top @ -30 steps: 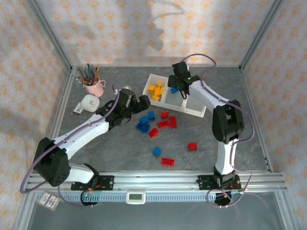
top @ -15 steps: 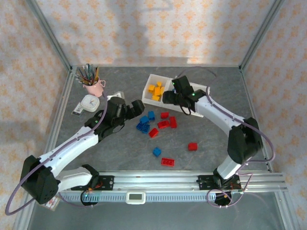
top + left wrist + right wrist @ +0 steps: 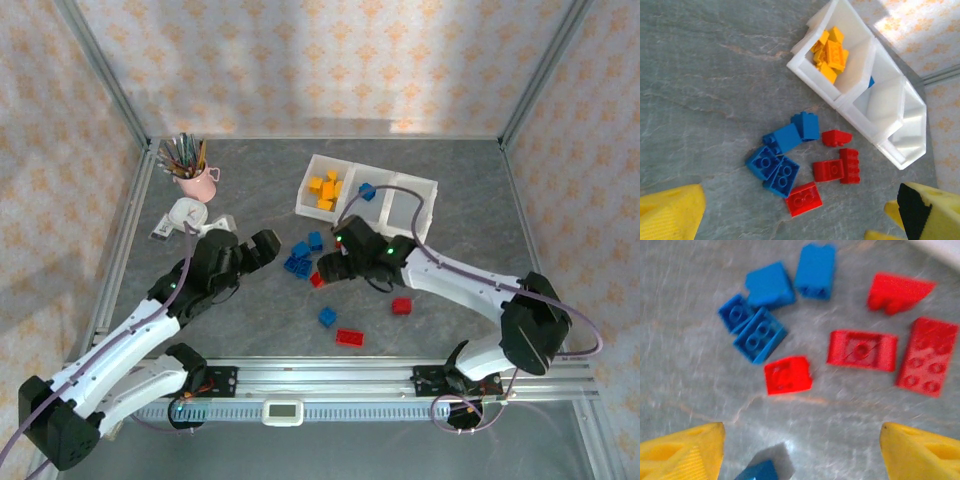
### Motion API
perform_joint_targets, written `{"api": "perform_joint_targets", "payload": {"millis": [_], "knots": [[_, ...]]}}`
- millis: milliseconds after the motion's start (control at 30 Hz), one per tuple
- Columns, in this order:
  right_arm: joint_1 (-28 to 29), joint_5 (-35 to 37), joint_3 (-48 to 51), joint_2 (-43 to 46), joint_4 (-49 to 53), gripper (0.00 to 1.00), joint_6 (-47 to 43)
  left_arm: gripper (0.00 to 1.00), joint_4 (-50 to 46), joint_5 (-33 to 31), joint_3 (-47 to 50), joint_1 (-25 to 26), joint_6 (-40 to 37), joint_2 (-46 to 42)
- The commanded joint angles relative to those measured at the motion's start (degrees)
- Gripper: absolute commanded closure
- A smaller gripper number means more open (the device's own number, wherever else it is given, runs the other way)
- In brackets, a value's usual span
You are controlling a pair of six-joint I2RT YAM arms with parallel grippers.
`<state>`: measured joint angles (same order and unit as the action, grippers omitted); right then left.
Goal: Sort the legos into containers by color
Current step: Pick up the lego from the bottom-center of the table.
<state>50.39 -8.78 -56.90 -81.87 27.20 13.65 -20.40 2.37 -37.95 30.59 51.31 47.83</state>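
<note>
The left hand (image 3: pixel 263 247) hangs over the desk (image 3: pixel 470 200) just left of the loose pile of legos. Its yellow fingers (image 3: pixel 670 215) are spread wide with nothing between them. The right hand (image 3: pixel 326 268) is low over the same pile from the other side. Its fingers (image 3: pixel 680 452) also stand well apart and hold nothing, with bare desk between them

The white tray (image 3: pixel 303 196) lies toward the back of the desk, its three compartments in a row. The left compartment holds the yellow bricks (image 3: pixel 323 190), heaped together, and the middle one holds a single blue brick (image 3: pixel 367 190)

Just in front of the tray the unsorted pieces lie on the desk in two bunches. The blue cluster (image 3: pixel 785 137) is four bricks, two of them side by side and touching. Just beside it is the red cluster (image 3: pixel 829 170), also four bricks, one of them wedge-shaped and nearest the tray

Closer to the arm bases and apart from the pile lie a lone red brick (image 3: pixel 402 305), a lone blue brick (image 3: pixel 327 317) and a long red brick (image 3: pixel 349 337)

At the back left stands a pink cup (image 3: pixel 197 183) full of pencils, with a small white clock (image 3: pixel 186 212) near it
</note>
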Motion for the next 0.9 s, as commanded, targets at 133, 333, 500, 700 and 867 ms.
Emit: {"api": "perform_joint_targets", "payload": {"millis": [133,333,500,700,867], "knots": [[7.6,-0.4,4.1,-0.8,-0.3,0.18,0.4,0.01,-5.5,-2.7,2.6,-0.5,3.2,-4.0],[11.3,0.7,6.2,-3.7,-1.1,0.19,3.0,0.01,-6.2,-3.8,3.6,-0.5,4.5,-5.1],[12.8,-1.3,6.6,-6.6,-3.9,0.21,2.4,0.01,-5.8,-4.7,4.7,-0.5,5.6,-5.7],[13.9,2.0,4.9,-11.6,-3.7,0.31,2.3,0.01,-6.0,-5.0,4.9,-0.6,5.8,-6.0],[13.9,4.4,4.4,-11.8,-3.7,0.44,2.4,0.01,-5.4,-4.6,5.2,-0.6,6.0,-6.0]]}}
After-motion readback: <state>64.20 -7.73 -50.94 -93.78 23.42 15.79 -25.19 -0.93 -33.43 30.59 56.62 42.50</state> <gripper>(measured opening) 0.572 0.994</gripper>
